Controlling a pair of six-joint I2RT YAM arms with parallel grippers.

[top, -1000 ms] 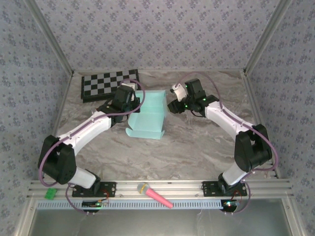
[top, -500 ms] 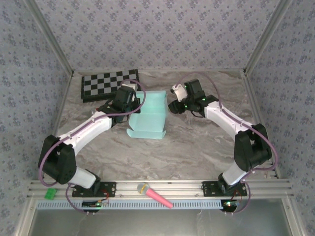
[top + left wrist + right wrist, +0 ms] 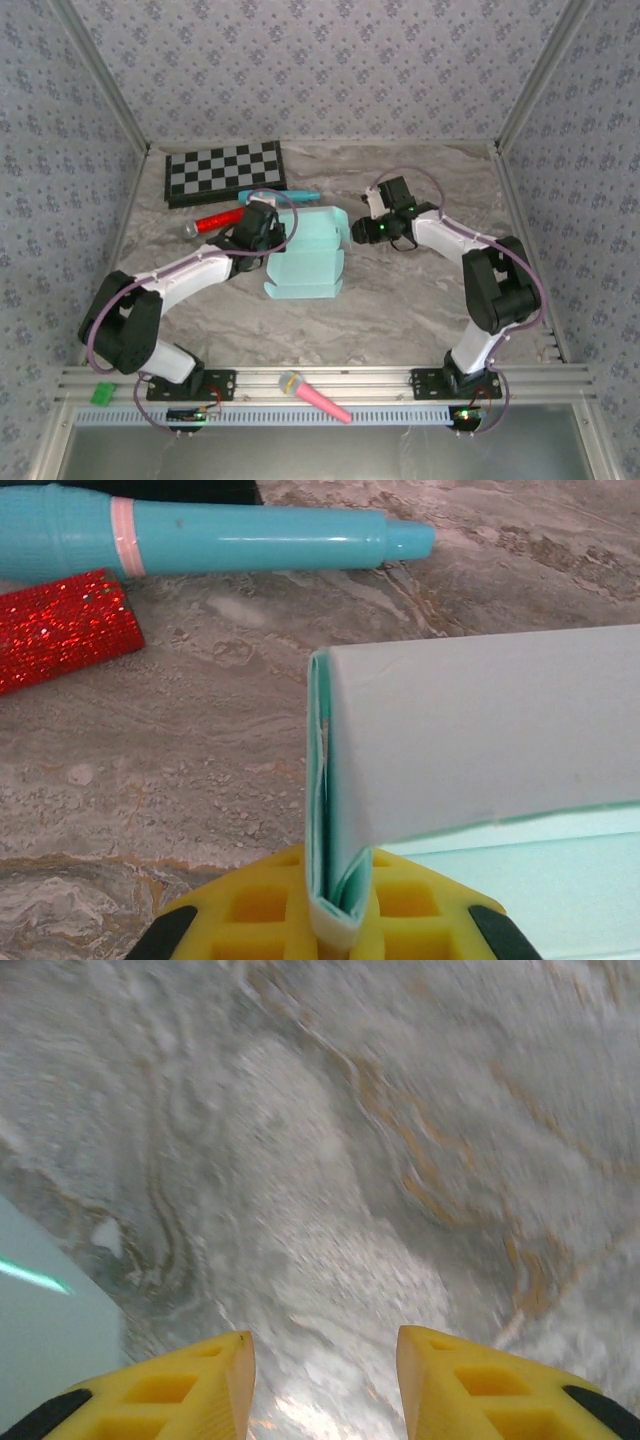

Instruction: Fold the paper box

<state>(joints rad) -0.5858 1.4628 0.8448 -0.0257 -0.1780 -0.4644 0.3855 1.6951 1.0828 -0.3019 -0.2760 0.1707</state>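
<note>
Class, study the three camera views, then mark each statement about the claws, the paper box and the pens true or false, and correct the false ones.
1. The left claw is shut on a folded edge of the paper box. True.
2. The right claw grips the box as well. False: its fingers stand apart over the table, with the box beside them.
3. The teal marker lies on the checkerboard. False: it lies on the table by the board's corner.
4. A red glittery stick lies on the table, left of the box in the top view. True.
</note>
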